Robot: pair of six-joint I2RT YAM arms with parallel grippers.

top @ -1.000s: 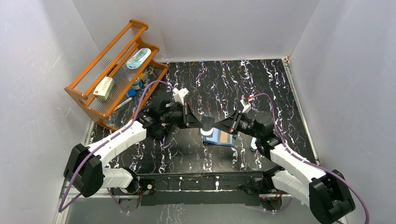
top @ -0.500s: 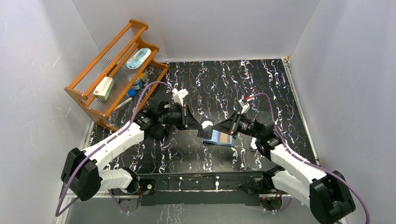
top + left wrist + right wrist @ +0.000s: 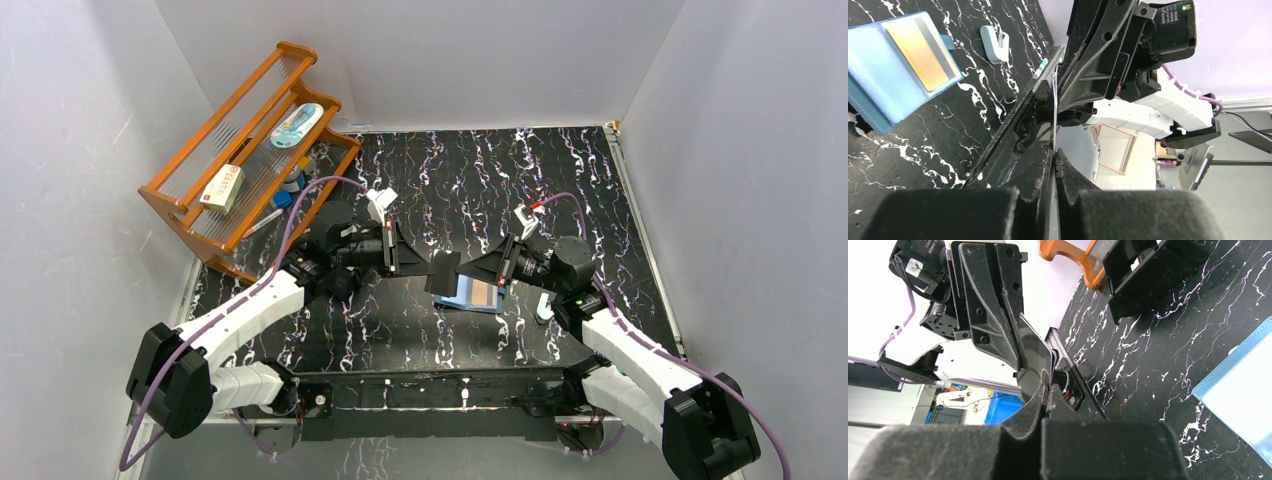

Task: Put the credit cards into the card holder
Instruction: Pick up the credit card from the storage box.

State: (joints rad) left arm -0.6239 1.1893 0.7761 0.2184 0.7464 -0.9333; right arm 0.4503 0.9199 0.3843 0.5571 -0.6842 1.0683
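The teal card holder (image 3: 478, 295) lies open on the black marbled table, with an orange-tan credit card (image 3: 486, 294) in its right pocket. It also shows in the left wrist view (image 3: 878, 85) and the right wrist view (image 3: 1248, 385). My left gripper (image 3: 432, 268) and right gripper (image 3: 462, 272) meet just above the holder's left edge. Both are shut on one credit card (image 3: 445, 270) held in the air. The left wrist view shows that card edge-on (image 3: 1054, 110) between my left gripper (image 3: 1054, 156). The right wrist view shows its grey face (image 3: 1035, 357) above my right gripper (image 3: 1047, 388).
An orange wooden rack (image 3: 250, 150) stands at the back left, holding a white-and-red box (image 3: 222, 188) and small items. A small pale teal object (image 3: 543, 308) lies to the right of the holder. White walls enclose the table on three sides.
The card between the grippers has turned: part of it looked whitish from above before, and now it all looks dark. The left arm has drawn slightly left. The holder has not moved.
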